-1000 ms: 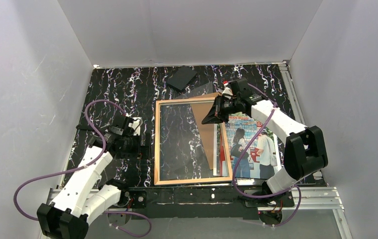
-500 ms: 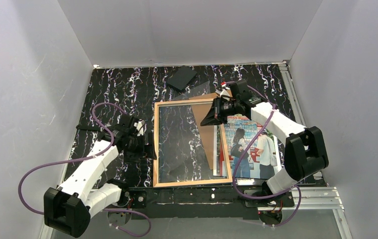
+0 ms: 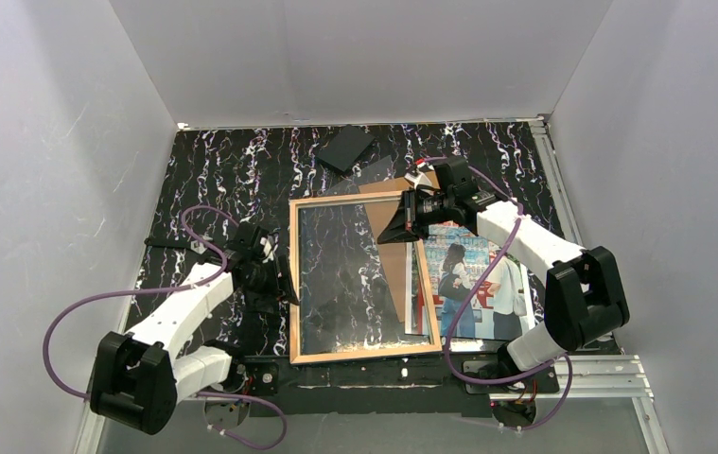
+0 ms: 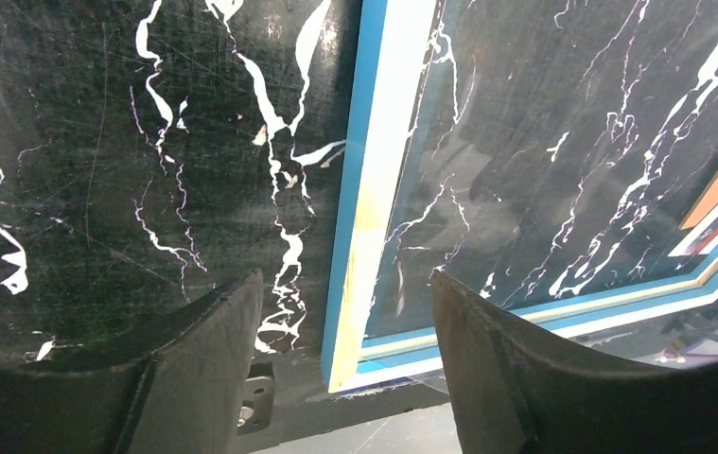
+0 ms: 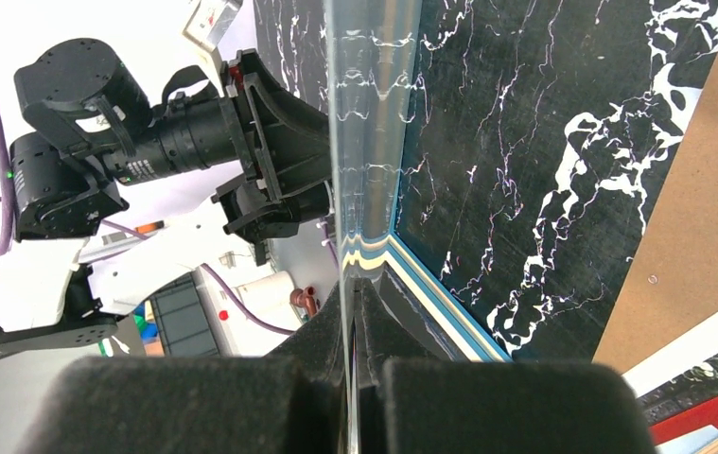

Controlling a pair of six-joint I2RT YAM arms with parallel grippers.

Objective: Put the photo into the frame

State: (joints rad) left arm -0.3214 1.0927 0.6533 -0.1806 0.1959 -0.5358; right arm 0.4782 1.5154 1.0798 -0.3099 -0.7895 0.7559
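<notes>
The right tool [image 3: 391, 230] is clamped on the far right edge of the frame [image 3: 355, 274]. The left tool [image 3: 281, 288], fingers spread apart, sits at its left rail. The photo [image 3: 482, 284] lies on the desk [image 3: 232, 180], partly under the frame's right side.

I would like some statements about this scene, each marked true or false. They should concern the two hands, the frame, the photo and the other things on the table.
1. The right hand is shut on the frame. True.
2. The left hand is shut as well. False: its fingers stand open, and the frame's edge shows between them.
3. The photo lies picture side up. True.
4. The black slab lies on the frame. False: it lies on the table, beyond the frame.
5. A brown board shows through the frame. True.
</notes>
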